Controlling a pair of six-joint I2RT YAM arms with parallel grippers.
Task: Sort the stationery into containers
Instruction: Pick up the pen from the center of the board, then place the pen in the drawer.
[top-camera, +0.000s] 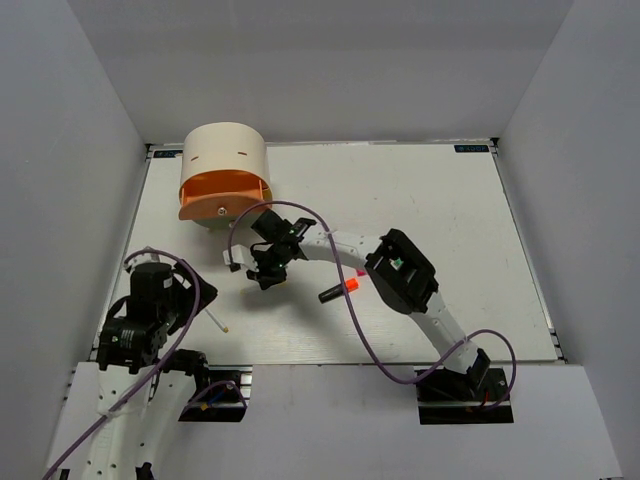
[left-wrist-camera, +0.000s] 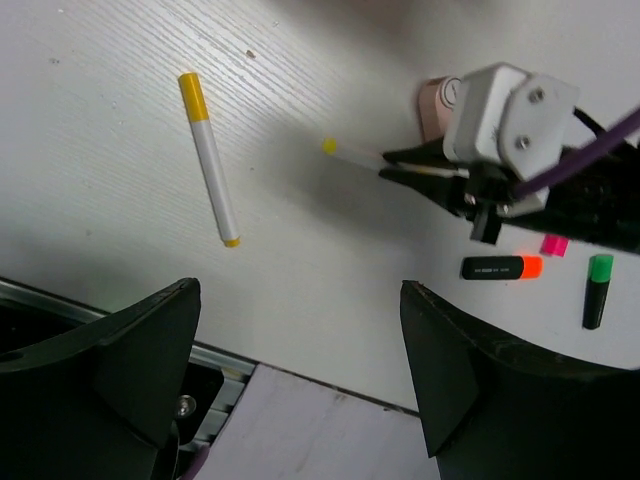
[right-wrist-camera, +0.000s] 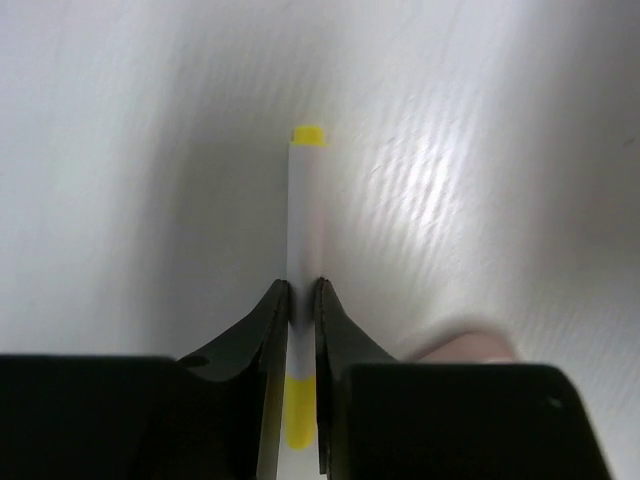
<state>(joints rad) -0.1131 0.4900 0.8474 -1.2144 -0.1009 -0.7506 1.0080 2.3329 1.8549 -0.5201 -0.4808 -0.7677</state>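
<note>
1 white stick (left-wrist-camera: 212, 170) with yellow ends lies loose on the table (left-wrist-camera: 110, 80), right gripper (left-wrist-camera: 385, 166) is pinching a 2nd stick (left-wrist-camera: 350, 154), orange marker (left-wrist-camera: 500, 267) and green marker (left-wrist-camera: 597, 293) nearby.

2 white arms (top-camera: 338, 246), purple cables (top-camera: 362, 335)

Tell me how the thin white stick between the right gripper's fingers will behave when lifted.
The white stick looks straight and rigid, so it should lift without drooping. It is slim, so likely light. The right gripper pinches it between narrow tips, so it might pivot, and its round body could roll if released.
</note>
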